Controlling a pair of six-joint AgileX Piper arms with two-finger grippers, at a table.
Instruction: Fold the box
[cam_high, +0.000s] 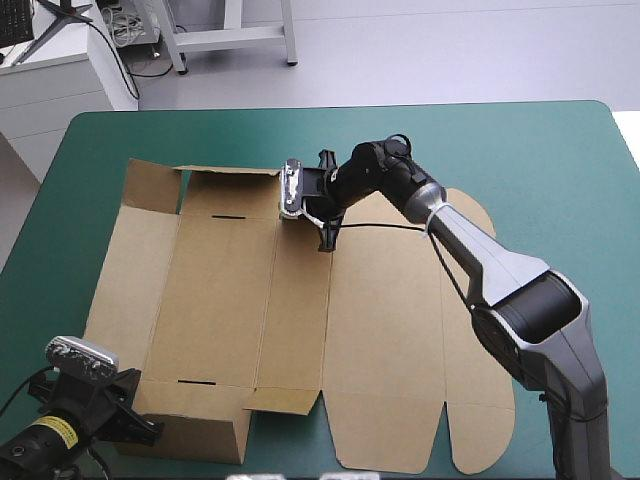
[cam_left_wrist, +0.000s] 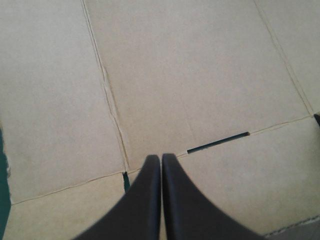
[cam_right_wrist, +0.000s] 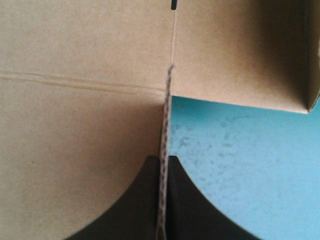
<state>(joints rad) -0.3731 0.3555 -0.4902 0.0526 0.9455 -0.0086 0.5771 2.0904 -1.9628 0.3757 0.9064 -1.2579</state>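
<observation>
Lower left in the high view, the left gripper (cam_high: 140, 420) hovers over the brown box's (cam_high: 230, 300) near corner, black fingers pressed together. Upper centre, the right gripper (cam_right_wrist: 164, 159) pinches an upright far flap. Mostly flat, the box fills mid-frame on the teal-green cover (cam_high: 560, 160).

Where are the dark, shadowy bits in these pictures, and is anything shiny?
High view: on the box, the raised near wall looks darker than the flat panels, and light glints on the right arm. Left wrist view: even light, the slot and the fingertips are dark. Right wrist view: the upturned flap ahead of the right tool is shaded.
</observation>
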